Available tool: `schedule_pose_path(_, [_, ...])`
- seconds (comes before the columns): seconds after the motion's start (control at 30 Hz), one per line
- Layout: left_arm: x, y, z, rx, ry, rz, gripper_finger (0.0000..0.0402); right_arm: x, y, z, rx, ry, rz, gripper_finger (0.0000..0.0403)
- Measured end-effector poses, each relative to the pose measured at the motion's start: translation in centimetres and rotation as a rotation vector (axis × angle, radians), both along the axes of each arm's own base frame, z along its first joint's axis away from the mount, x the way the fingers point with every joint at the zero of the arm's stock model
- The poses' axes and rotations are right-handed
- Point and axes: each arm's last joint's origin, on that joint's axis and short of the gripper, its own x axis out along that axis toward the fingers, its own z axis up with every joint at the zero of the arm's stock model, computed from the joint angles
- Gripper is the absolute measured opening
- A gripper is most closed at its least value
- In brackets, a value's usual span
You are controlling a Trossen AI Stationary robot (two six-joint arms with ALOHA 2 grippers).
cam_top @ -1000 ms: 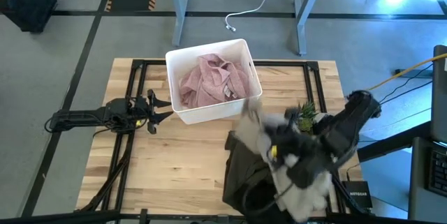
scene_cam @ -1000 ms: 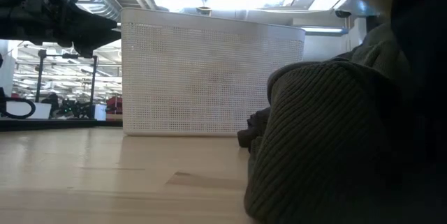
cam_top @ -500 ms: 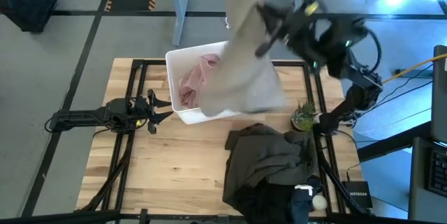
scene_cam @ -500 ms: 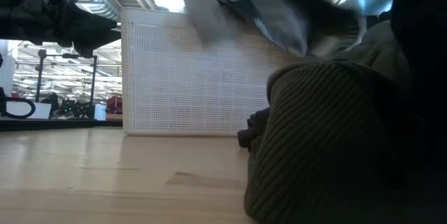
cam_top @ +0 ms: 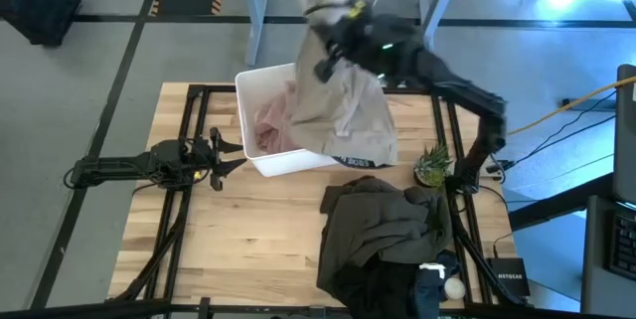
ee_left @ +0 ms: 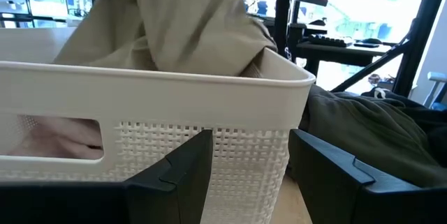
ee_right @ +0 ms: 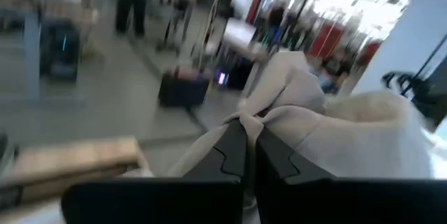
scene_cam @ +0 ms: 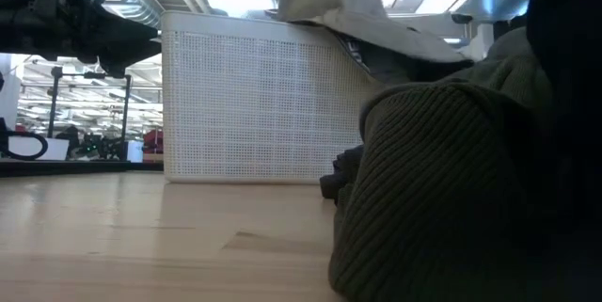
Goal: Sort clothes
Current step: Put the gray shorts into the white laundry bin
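Note:
My right gripper [cam_top: 336,19] is high over the white bin [cam_top: 260,165], shut on a beige-khaki garment [cam_top: 343,110] that hangs down over the bin's right half; it also shows in the left wrist view [ee_left: 174,28]. A pale pink garment [cam_top: 268,125] lies in the bin. A dark olive-brown garment [cam_top: 383,225] lies heaped on the table's right, with black cloth [cam_top: 383,284] and a small navy piece [cam_top: 429,284] near the front edge. My left gripper [cam_top: 231,155] is open and empty, level at the bin's left side. My right gripper pinches a bunched fold of the beige-khaki garment [ee_right: 279,116] between its two shut fingers. The cloth hangs slack below the gripper; its lower part drapes over the bin's right wall [cam_top: 363,155] and into the bin.
A small green spiky plant [cam_top: 433,165] stands right of the bin. Bare wood lies at the table's front left [cam_top: 248,249]. The olive heap fills the right of the low view [scene_cam: 442,189].
My right gripper has risen from the heap at the table's front right with the beige-khaki garment and swung toward the far edge and then left, over the bin. The garment has been lifted clear of the heap and now hangs over the bin.

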Motion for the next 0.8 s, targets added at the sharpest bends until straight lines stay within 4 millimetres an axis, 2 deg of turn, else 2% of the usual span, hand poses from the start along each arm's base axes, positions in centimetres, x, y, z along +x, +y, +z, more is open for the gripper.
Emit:
schedule_pose_path(0.17, [0.0, 0.0, 0.0, 0.000, 0.000, 0.000, 0.0184, 3.4, -0.6, -4.1, 0.051, 0.113, 0.008, 0.0041])
schedule_pose_path(0.3, [0.0, 0.0, 0.0, 0.000, 0.000, 0.000, 0.0184, 3.8, -0.4, -5.1, 0.076, 0.170, 0.023, 0.0106])
schedule_pose_path(0.4, [0.0, 0.0, 0.0, 0.000, 0.000, 0.000, 0.0184, 3.1, 0.6, -4.8, 0.089, 0.229, 0.040, 0.0162])
schedule_pose_path(0.53, [0.0, 0.0, 0.0, 0.000, 0.000, 0.000, 0.0184, 1.5, 3.1, -4.4, 0.117, 0.347, 0.135, 0.0215])
schedule_pose_path(0.67, [0.0, 0.0, 0.0, 0.000, 0.000, 0.000, 0.0184, -0.2, 5.6, -4.6, 0.131, 0.487, 0.179, 0.0238])
schedule_pose_path(0.8, [0.0, 0.0, 0.0, 0.000, 0.000, 0.000, 0.0184, -2.8, 8.3, -4.3, 0.174, 0.598, 0.219, 0.0238])
